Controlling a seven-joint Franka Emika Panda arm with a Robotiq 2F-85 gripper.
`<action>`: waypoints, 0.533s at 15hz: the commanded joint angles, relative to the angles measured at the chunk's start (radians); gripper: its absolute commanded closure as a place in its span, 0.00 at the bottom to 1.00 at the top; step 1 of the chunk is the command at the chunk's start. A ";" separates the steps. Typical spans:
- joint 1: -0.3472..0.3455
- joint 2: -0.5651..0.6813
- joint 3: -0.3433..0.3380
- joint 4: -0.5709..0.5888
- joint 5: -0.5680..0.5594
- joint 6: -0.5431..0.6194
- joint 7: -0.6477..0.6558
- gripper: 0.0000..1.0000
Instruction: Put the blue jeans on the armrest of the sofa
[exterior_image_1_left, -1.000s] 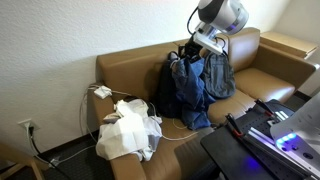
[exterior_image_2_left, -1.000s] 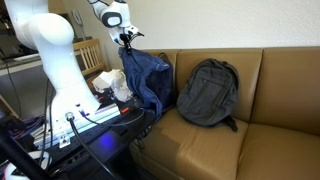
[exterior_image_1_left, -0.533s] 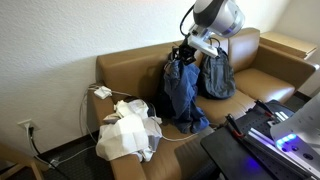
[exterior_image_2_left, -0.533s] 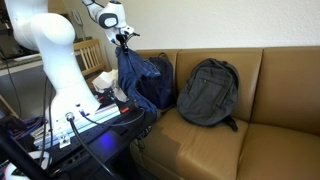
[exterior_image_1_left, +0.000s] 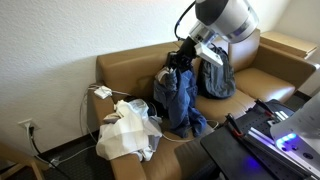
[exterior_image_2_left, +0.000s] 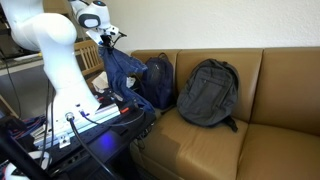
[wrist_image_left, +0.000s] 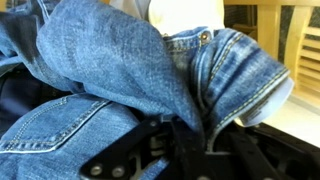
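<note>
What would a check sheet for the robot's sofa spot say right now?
Surface: brown sofa, with its armrest at the end.
Job's things: blue jeans hang lifted above the seat, not yet on the armrest.
Clutter: backpack leans on the backrest; white bundle sits by the armrest.
Grippers: gripper is shut on the jeans' top.
Cables: white cord trails off the armrest; a black one runs from the wall outlet.
Surroundings: white wall; wooden table past the sofa.
</note>
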 joint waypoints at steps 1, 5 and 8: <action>0.038 -0.087 0.040 0.079 0.017 0.033 -0.011 0.95; 0.071 -0.174 0.071 0.189 0.022 0.064 0.023 0.95; 0.064 -0.193 0.082 0.306 -0.027 0.106 0.058 0.95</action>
